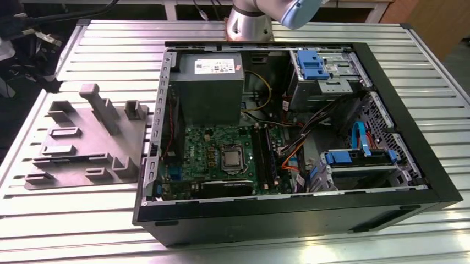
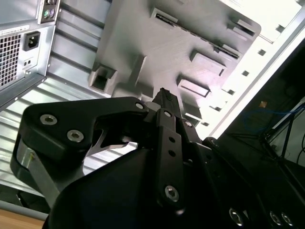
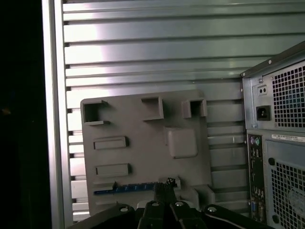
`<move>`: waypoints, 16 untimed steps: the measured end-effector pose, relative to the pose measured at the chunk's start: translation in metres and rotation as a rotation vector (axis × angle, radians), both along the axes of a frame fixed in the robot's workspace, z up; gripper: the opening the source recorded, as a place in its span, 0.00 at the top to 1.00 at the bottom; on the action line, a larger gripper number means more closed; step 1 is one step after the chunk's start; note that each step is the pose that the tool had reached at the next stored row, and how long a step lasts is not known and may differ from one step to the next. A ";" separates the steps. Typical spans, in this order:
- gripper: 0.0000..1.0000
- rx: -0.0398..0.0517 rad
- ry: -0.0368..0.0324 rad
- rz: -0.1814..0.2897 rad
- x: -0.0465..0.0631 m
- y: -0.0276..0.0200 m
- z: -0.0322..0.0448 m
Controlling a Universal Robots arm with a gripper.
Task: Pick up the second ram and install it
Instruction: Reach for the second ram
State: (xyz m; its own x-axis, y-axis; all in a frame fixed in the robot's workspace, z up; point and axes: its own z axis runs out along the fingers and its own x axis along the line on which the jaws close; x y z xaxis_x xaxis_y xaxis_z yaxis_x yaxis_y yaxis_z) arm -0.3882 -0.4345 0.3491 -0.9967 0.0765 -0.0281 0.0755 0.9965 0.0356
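On the grey fixture plate [image 3: 143, 143], first wrist view: the second ram [image 3: 128, 188] sits along one edge of the plate, a long, thin blue strip. Whether it lies flat or stands on edge in a holder, you can't tell. The rear of the computer case [image 3: 281, 157] is beside the plate, with the slatted table [image 3: 152, 47] under both.

Handling, as a judgement: light and stiff, but fragile, since it's a bare board with chips and a contact edge. It won't forgive bending or a hard squeeze. You'd want to hold it across its two flat faces near mid-length, clear of the contacts.

The gripper [image 3: 165, 183] tips overlap one end of the strip in this picture. Contact or clearance: cannot tell from here.

Second wrist view: the gripper's fingers are drawn fully together with no gap, and nothing is visibly clamped between them. They point toward the plate's raised blocks and pockets and look to be apart from it.

Exterior view: the plate sits on the table just beside the open case, on the exterior view's left. The green motherboard [image 1: 213, 146] lies flat inside the case. The arm [image 1: 250, 22] rises beyond the case's far end.
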 end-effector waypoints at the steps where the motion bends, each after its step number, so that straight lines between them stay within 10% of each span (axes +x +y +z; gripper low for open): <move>1: 0.90 0.0001 -0.0001 0.000 -0.001 -0.0012 -0.0009; 16: 0.90 0.0001 -0.0003 -0.003 -0.018 -0.0130 -0.0220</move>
